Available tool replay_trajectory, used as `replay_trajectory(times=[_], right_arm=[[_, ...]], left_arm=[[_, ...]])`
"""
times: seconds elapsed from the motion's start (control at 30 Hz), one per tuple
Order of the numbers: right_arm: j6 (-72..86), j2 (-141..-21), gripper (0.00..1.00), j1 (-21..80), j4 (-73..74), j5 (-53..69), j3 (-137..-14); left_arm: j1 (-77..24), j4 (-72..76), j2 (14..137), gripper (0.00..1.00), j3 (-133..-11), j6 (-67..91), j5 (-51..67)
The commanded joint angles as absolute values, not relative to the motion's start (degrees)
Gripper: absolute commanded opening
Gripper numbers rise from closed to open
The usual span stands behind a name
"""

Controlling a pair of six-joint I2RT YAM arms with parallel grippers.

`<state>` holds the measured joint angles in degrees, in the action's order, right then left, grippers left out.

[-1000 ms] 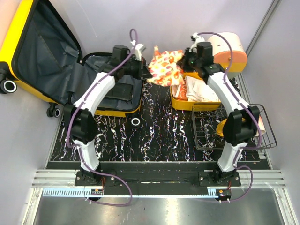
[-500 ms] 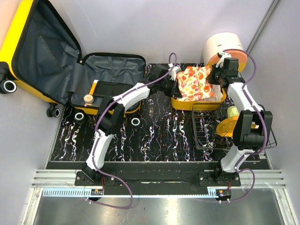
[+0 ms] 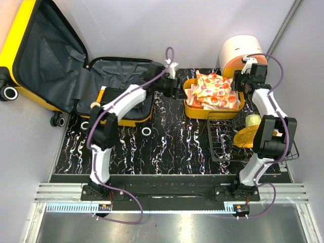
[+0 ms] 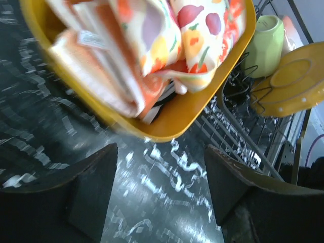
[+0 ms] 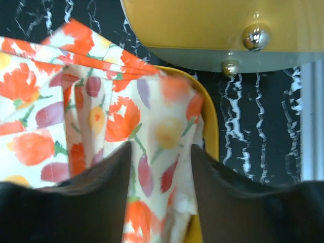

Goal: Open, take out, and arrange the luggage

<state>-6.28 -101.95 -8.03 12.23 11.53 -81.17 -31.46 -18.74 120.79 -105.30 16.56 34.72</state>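
Observation:
The yellow luggage (image 3: pixel 30 30) lies open at the left, its grey lining (image 3: pixel 121 76) facing up. A floral cloth (image 3: pixel 215 90) lies folded in the smaller yellow basket (image 3: pixel 202 114). My left gripper (image 3: pixel 179 92) hangs open just left of the basket. In the left wrist view the left gripper (image 4: pixel 161 149) has only the marbled mat between its fingers, with the basket (image 4: pixel 192 111) and cloth (image 4: pixel 167 30) beyond. My right gripper (image 3: pixel 239 85) is at the basket's right rim. In its own view the right gripper (image 5: pixel 161 147) stands open over the cloth (image 5: pixel 101 101).
A wire dish rack (image 3: pixel 228 144) at the right holds a yellow plate (image 3: pixel 248 136) and a green cup (image 3: pixel 253 120). A round white-and-orange container (image 3: pixel 243 50) stands behind the basket. A small round item (image 3: pixel 94 105) lies in the luggage base.
Both grippers have opened and let go of the floral cloth, which now rests in the basket. The left gripper has drawn back a little to the left.

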Motion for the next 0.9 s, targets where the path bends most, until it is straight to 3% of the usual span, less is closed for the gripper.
replay_trajectory(times=[0.0, 0.13, 0.27, 0.5, 0.87], right_arm=[[-10.9, -100.81, 0.68, -8.7, 14.14, 13.09, -86.13], [-9.59, -98.79, 0.76, -8.7, 17.74, 16.43, -87.97], [-5.2, -98.88, 0.7, -8.7, 25.03, 22.57, -90.61], [10.7, -99.67, 0.77, -8.7, 29.62, 33.47, -87.89], [18.46, -104.76, 0.75, -7.3, 29.18, 34.37, -88.15]], left_arm=[[-23.57, -22.67, 106.82, 0.73, -100.73, 9.94, 37.8], [-18.47, -26.45, 101.87, 0.73, -96.25, 5.89, 37.97], [-14.51, -27.16, 99.06, 0.73, -92.03, 5.89, 37.88], [-13.27, -27.07, 96.86, 0.72, -89.21, 6.06, 37.35], [-12.75, -27.07, 96.07, 0.72, -88.24, 6.68, 36.21]])
